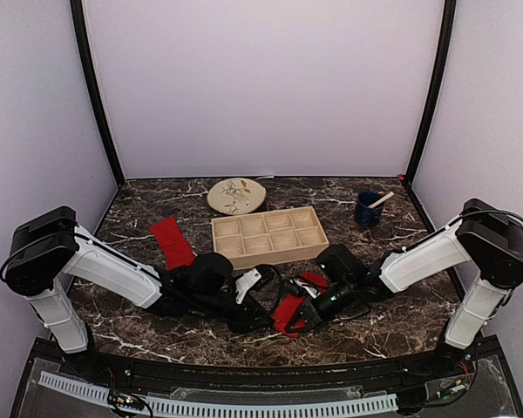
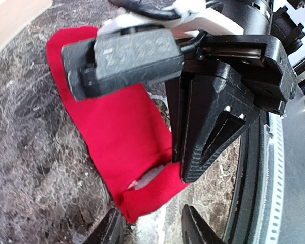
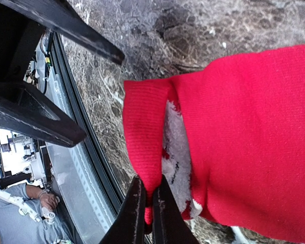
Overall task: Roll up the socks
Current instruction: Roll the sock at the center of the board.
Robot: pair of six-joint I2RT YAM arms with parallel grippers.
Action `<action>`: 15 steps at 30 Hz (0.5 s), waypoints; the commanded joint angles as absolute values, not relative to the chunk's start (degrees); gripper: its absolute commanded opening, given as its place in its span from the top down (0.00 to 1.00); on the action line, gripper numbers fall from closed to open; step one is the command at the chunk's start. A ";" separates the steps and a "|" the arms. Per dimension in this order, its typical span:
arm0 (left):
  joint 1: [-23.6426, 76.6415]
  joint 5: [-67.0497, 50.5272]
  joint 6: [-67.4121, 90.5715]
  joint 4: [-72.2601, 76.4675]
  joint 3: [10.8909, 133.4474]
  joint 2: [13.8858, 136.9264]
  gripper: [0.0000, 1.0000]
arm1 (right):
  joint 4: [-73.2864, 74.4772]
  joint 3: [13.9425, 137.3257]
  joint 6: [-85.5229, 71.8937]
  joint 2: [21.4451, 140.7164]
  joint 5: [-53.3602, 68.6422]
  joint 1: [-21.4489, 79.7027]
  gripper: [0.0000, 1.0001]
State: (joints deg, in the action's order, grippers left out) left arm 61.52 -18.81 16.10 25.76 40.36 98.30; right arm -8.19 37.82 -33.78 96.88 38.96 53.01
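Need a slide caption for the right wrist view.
Right gripper pinches the turned-back cuff of a red sock over the dark marble table.

Left arm (image 1: 113, 272): white shells, black joints, black cable looped at the shoulder.
Right arm (image 1: 423, 254): same white and black, looped cable.
Left hand (image 2: 155, 231): matte black.
Right hand (image 3: 148, 216): black, slim tapered fingers (image 3: 129, 219).

The dark marble tabletop (image 1: 401, 326) carries a wooden tray (image 1: 268, 235) near its middle and a pale plate (image 1: 236, 196) by the far edge. A blue cup (image 1: 367, 210) stands toward the far right corner. One red sock (image 1: 172, 242) lies on the left side, and another red sock (image 1: 288, 311) is held by the right gripper near the front edge.
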 commanded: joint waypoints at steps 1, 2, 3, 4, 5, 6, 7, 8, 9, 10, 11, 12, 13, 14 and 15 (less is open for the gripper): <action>62.37 -16.44 11.75 27.89 40.46 98.69 0.58 | -8.13 37.05 -34.10 97.66 40.10 52.47 0.96; 62.48 -16.42 11.26 28.06 40.65 99.07 0.58 | -8.11 37.04 -34.10 97.76 40.19 52.40 0.96; 62.52 -16.35 10.84 28.06 40.83 99.51 0.58 | -8.11 37.08 -34.07 97.86 40.24 52.39 0.96; 62.63 -16.43 10.49 28.22 41.01 99.90 0.58 | -8.10 37.03 -34.03 97.98 40.39 52.33 0.96; 62.74 -16.51 10.03 28.44 41.15 100.24 0.59 | -8.15 37.08 -33.94 98.07 40.61 52.17 0.96; 62.81 -16.77 9.80 28.74 41.28 100.58 0.59 | -8.15 37.05 -33.81 98.17 40.78 52.08 0.96; 62.84 -16.98 9.53 29.00 41.38 100.94 0.59 | -8.09 37.06 -33.74 98.31 40.89 51.99 0.96; 62.92 -17.21 9.39 29.20 41.52 101.27 0.59 | -8.06 37.08 -33.68 98.43 41.04 51.91 0.96; 62.97 -17.42 9.22 29.33 41.59 101.58 0.59 | -8.06 37.05 -33.59 98.44 41.21 51.86 0.96; 63.06 -17.57 9.04 29.43 41.72 101.87 0.59 | -8.08 37.03 -33.54 98.51 41.47 51.78 0.96; 63.10 -17.58 8.83 29.54 41.81 102.21 0.59 | -7.91 37.12 -33.44 98.59 41.59 51.73 0.96; 63.13 -17.65 8.57 29.73 41.95 102.41 0.59 | -7.75 37.19 -33.34 98.71 41.73 51.70 0.96; 63.16 -17.74 8.34 29.90 42.03 102.67 0.59 | -7.60 37.23 -33.17 98.82 41.82 51.68 0.96; 63.23 -17.87 8.13 29.95 42.21 102.88 0.59 | -7.55 37.33 -33.10 98.91 41.94 51.64 0.96; 63.28 -17.99 7.88 29.97 42.45 103.04 0.59 | -7.42 37.35 -33.01 98.97 41.94 51.60 0.96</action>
State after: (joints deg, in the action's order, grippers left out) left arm 62.81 -17.10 10.02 28.34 40.53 102.65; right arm -7.60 37.58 -33.58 97.95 40.71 52.16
